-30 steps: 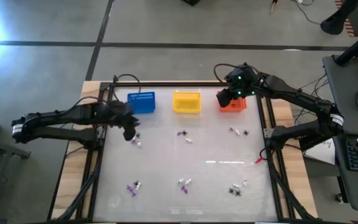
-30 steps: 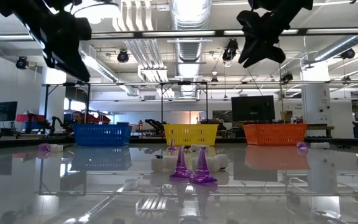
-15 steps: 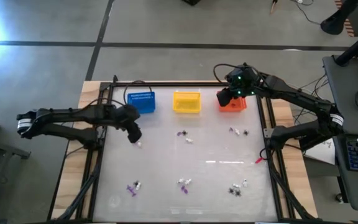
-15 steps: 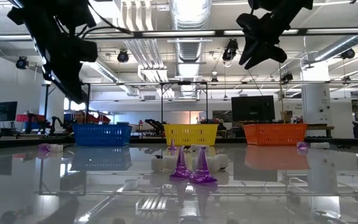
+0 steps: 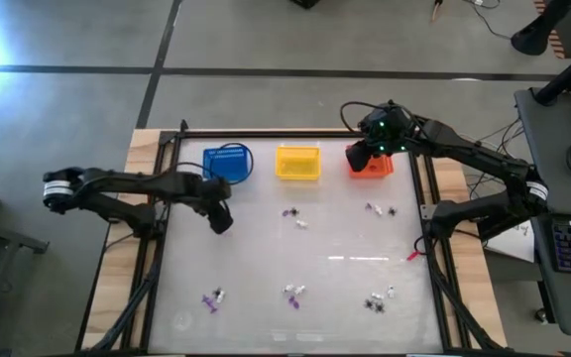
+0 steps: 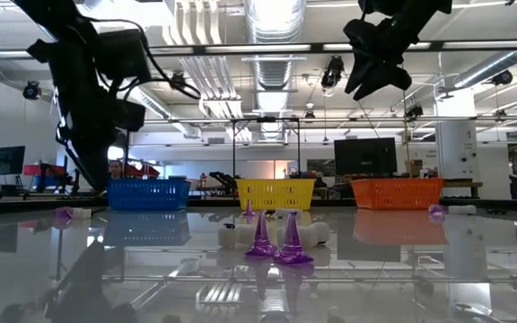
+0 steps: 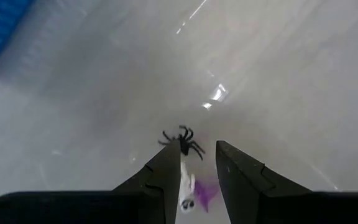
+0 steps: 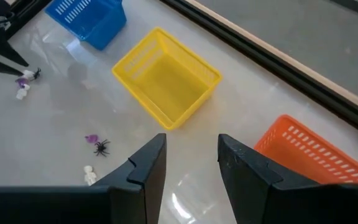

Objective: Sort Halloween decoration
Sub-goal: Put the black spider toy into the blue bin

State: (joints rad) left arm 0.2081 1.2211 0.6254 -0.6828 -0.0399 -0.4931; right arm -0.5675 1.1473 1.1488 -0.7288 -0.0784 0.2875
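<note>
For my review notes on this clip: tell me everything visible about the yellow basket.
The yellow basket is a small rectangular open-topped bin of what looks like plastic mesh, with slotted walls and a thicker rim. It stands upright on the table's far edge, between the blue basket and the orange basket, apart from both. In the right wrist view its inside looks empty. Nothing touches it: the right gripper hangs open above the orange basket.
</note>
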